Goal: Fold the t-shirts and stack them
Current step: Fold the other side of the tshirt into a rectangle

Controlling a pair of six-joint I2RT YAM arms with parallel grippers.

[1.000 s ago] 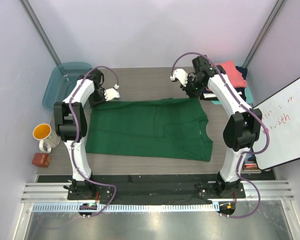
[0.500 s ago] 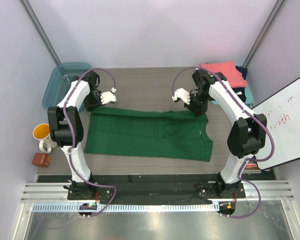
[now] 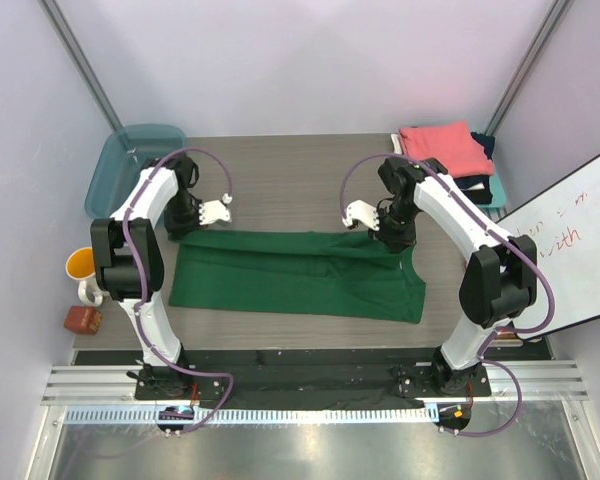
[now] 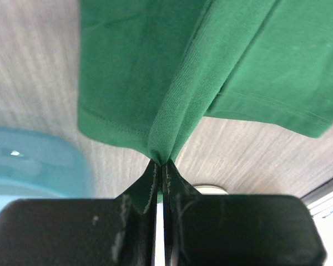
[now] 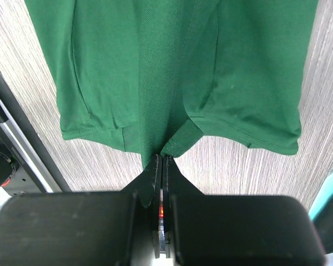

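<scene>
With the left gripper (image 4: 160,169) and right gripper (image 5: 161,165) each clamped on its far edge, the dark green t-shirt (image 3: 300,278) at mid-table now lies narrower than a second ago, that edge drawn nearward, so the lengthwise fold looks underway.

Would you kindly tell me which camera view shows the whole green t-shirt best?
The top external view: the whole green t-shirt shows, edge to edge. Each wrist view shows only part of it, with a bunched fold clamped in the left gripper or right gripper.
</scene>
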